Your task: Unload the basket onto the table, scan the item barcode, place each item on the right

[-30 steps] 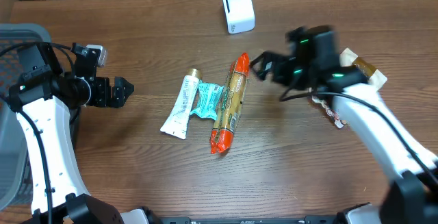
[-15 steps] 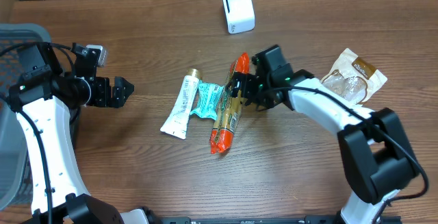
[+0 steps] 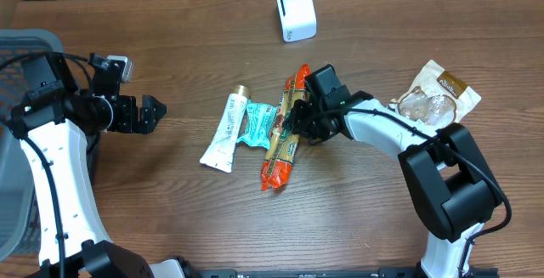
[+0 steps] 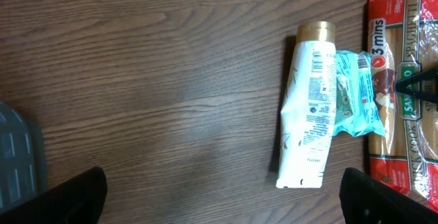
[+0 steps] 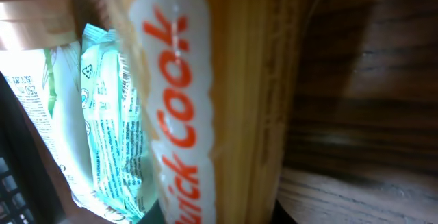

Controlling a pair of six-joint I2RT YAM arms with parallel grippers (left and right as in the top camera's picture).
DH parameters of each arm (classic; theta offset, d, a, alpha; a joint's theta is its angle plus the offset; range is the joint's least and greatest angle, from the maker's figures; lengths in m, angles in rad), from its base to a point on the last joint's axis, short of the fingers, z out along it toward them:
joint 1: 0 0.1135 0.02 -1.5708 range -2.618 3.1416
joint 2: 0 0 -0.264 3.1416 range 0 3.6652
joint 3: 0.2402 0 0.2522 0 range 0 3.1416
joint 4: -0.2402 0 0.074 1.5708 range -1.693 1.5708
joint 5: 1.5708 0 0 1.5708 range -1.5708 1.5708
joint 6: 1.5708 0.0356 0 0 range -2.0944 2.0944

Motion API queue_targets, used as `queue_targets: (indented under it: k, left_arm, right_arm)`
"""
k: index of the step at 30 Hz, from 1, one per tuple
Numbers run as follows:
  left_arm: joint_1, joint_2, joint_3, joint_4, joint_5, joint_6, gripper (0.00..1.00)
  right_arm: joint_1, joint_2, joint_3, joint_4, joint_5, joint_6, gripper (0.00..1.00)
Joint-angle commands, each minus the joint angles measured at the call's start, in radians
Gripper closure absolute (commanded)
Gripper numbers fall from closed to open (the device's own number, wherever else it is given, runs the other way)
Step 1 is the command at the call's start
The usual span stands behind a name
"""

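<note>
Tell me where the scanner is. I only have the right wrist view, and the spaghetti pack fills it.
Observer: The white scanner stands near the far edge of the table, straight beyond the far tip of the spaghetti pack and apart from it.
Operator: Is the left arm in my way?
Observer: No. The left gripper hovers open off to the left, well clear of the white tube.
Operator: Anything lying on my other side?
Observer: A clear snack bag lies to the right, apart from the pack.
</note>
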Motion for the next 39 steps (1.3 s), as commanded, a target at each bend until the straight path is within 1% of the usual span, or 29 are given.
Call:
queue_targets:
  k: [1, 2, 5, 6, 8, 9, 12, 17, 21, 22, 26, 28, 29, 31, 33, 36, 39]
  left_arm:
    - [-0.008, 0.006, 0.000, 0.002, 0.015, 0.018, 0.00]
    - [-0.008, 0.006, 0.000, 0.001, 0.015, 0.018, 0.00]
    - [-0.008, 0.006, 0.000, 0.001, 0.015, 0.018, 0.00]
    - [-0.008, 0.006, 0.000, 0.002, 0.015, 0.018, 0.01]
    - [-0.008, 0.006, 0.000, 0.002, 0.015, 0.018, 0.00]
    - [-0.008, 0.006, 0.000, 0.002, 0.015, 0.018, 0.00]
    - [-0.008, 0.006, 0.000, 0.002, 0.015, 0.018, 0.00]
    - [-0.008, 0.006, 0.000, 0.001, 0.015, 0.018, 0.00]
    - [-0.008, 0.006, 0.000, 0.002, 0.015, 0.018, 0.00]
    - [-0.008, 0.006, 0.000, 0.002, 0.015, 0.018, 0.00]
    - [-0.008, 0.006, 0.000, 0.001, 0.015, 0.018, 0.00]
    - [-0.008, 0.006, 0.000, 0.001, 0.015, 0.018, 0.01]
    - [-0.008, 0.006, 0.000, 0.001, 0.015, 0.018, 0.00]
    - [-0.008, 0.006, 0.000, 0.001, 0.015, 0.018, 0.00]
    - [-0.008, 0.006, 0.000, 0.001, 0.015, 0.018, 0.00]
    - [-0.008, 0.006, 0.000, 0.001, 0.015, 0.018, 0.00]
    - [-0.008, 0.006, 0.000, 0.001, 0.015, 0.018, 0.01]
  right_arm:
    - [-0.027, -0.022, 0.046, -0.064, 0.025, -0.069, 0.89]
    - [-0.047, -0.055, 0.096, -0.148, 0.047, -0.130, 0.89]
    - [-0.055, -0.087, 0.222, -0.351, 0.171, -0.200, 0.89]
    - [-0.049, -0.089, 0.290, -0.449, 0.241, -0.226, 0.89]
    - [-0.031, -0.087, 0.383, -0.578, 0.360, -0.259, 0.89]
    - [-0.016, -0.087, 0.420, -0.632, 0.438, -0.264, 0.86]
    - [0.028, -0.084, 0.461, -0.703, 0.592, -0.283, 0.83]
    - [0.112, 0.001, 0.461, -0.729, 0.678, -0.288, 0.79]
    - [0.167, 0.107, 0.461, -0.755, 0.762, -0.284, 0.71]
    - [0.179, 0.130, 0.461, -0.760, 0.768, -0.283, 0.65]
    - [0.218, 0.149, 0.461, -0.758, 0.742, -0.284, 0.49]
    - [0.242, 0.149, 0.478, -0.746, 0.662, -0.290, 0.40]
    - [0.251, 0.149, 0.486, -0.732, 0.605, -0.306, 0.37]
    - [0.267, 0.149, 0.496, -0.688, 0.438, -0.365, 0.36]
    - [0.275, 0.149, 0.502, -0.660, 0.325, -0.386, 0.33]
    - [0.276, 0.148, 0.514, -0.658, 0.257, -0.386, 0.33]
    - [0.274, 0.148, 0.524, -0.674, 0.259, -0.403, 0.33]
